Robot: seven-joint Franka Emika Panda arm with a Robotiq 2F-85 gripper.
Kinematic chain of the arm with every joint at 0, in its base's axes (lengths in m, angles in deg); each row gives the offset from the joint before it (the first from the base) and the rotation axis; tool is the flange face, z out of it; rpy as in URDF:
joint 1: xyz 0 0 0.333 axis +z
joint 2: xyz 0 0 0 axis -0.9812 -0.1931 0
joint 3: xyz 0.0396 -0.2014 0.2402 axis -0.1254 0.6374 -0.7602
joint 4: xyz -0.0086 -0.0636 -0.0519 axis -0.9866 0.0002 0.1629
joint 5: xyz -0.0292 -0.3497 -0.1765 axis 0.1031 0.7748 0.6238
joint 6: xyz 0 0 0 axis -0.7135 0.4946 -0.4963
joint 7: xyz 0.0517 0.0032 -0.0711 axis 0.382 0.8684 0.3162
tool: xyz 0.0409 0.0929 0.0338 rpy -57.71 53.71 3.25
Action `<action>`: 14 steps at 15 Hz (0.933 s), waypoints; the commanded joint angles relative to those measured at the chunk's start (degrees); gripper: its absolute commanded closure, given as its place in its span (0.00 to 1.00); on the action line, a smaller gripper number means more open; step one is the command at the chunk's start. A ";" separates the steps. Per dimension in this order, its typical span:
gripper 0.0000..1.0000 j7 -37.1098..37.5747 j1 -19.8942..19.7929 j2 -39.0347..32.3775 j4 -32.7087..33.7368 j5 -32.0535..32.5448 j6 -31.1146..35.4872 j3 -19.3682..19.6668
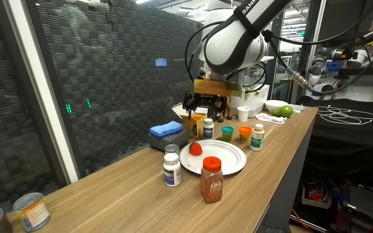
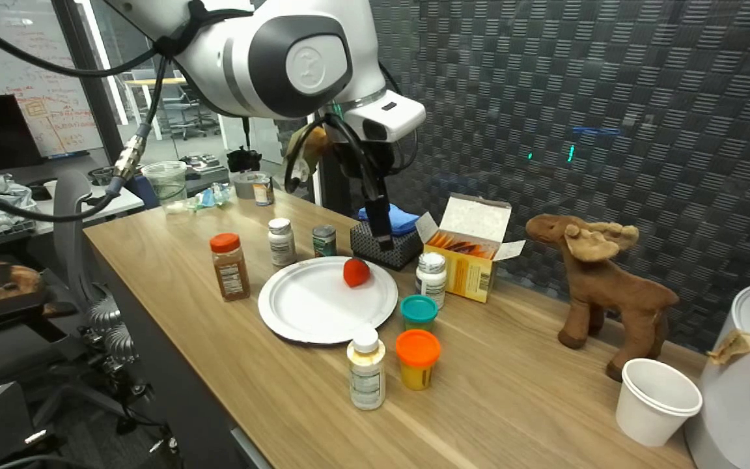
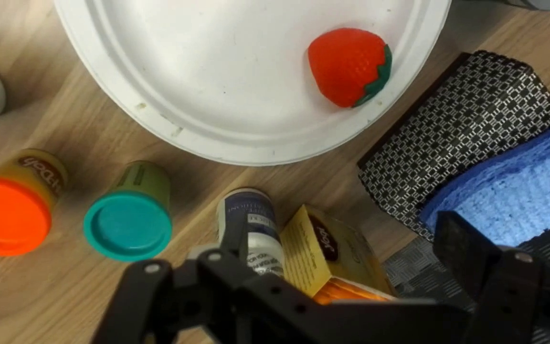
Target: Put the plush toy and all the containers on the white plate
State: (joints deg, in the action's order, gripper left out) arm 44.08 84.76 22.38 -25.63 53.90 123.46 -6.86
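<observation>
The white plate (image 2: pixel 303 303) lies mid-table with a red strawberry (image 3: pixel 346 67) on it. The plush toy (image 2: pixel 609 280), a brown moose, stands near the wall; in an exterior view my gripper (image 1: pixel 205 117) partly hides it. Containers stand around the plate: a white pill bottle (image 2: pixel 431 277), a teal-lidded tub (image 3: pixel 129 227), an orange-lidded tub (image 2: pixel 417 355), a green-labelled white bottle (image 1: pixel 257 139), a red-lidded jar (image 1: pixel 211 183), another white bottle (image 1: pixel 172 171) and a grey-topped can (image 2: pixel 324 242). Open and holding nothing, the gripper hovers above the yellow box and the blue cloth.
Beside the plate are the yellow box (image 2: pixel 469 273) with raised flaps and a black patterned box (image 3: pixel 461 124) topped by a blue cloth (image 3: pixel 518 186). A dark textured wall backs the table. Paper cups (image 2: pixel 655 404) stand near the moose; a label-wrapped can (image 1: pixel 32 212) sits at the far end.
</observation>
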 commanded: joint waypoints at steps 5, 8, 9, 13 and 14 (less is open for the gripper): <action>0.00 -0.10 -0.28 -0.60 0.03 0.02 -0.04 -0.31; 0.00 -3.81 -0.62 -1.19 1.57 4.14 0.05 1.04; 0.00 -5.78 -0.99 -1.55 2.00 5.58 0.39 1.27; 0.00 -15.96 -3.17 -3.28 2.48 5.57 3.29 0.25; 0.00 -18.65 -3.56 -3.78 2.66 5.00 3.77 0.05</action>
State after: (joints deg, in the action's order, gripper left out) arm 32.20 82.51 20.57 -24.86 59.20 125.22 -6.01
